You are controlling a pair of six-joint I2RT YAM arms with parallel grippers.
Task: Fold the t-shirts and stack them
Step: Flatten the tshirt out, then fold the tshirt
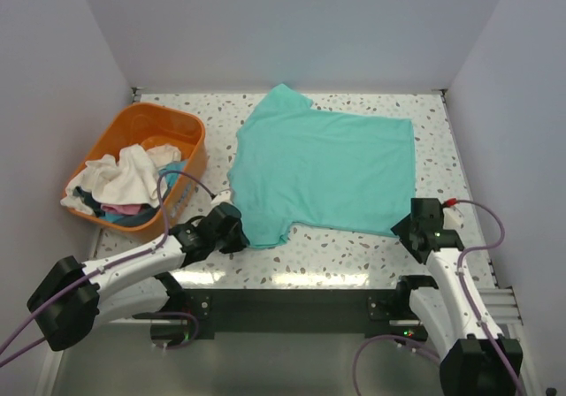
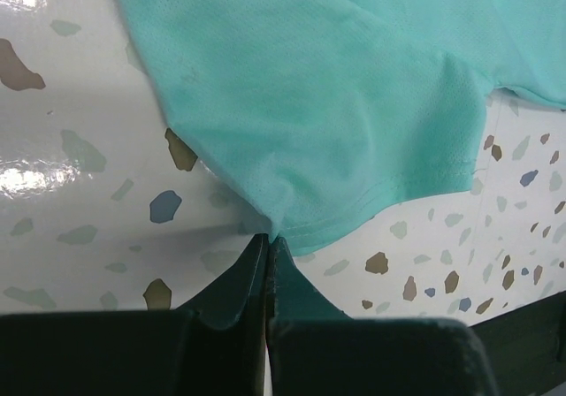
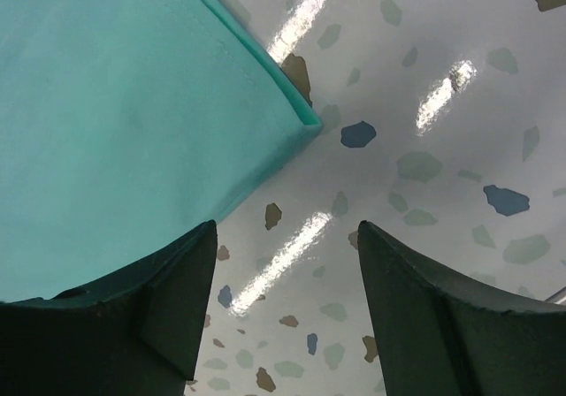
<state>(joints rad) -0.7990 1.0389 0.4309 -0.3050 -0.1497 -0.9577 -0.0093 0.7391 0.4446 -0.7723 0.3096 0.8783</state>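
A teal t-shirt (image 1: 327, 171) lies spread flat on the speckled table, its hem toward the right. My left gripper (image 1: 237, 230) is at the shirt's near-left sleeve. In the left wrist view the gripper (image 2: 268, 239) is shut, with the sleeve's hem corner (image 2: 292, 224) pinched at its tips. My right gripper (image 1: 414, 225) is at the shirt's near-right hem corner. In the right wrist view that gripper (image 3: 287, 230) is open and empty over bare table, the left finger (image 3: 168, 281) overlapping the shirt's edge (image 3: 115, 122), the hem corner (image 3: 309, 124) just ahead.
An orange basket (image 1: 190, 131) with several white and coloured garments (image 1: 124, 179) stands at the left of the table. The enclosure walls rise at the back and on both sides. The dark front rail (image 1: 292, 303) runs between the arm bases.
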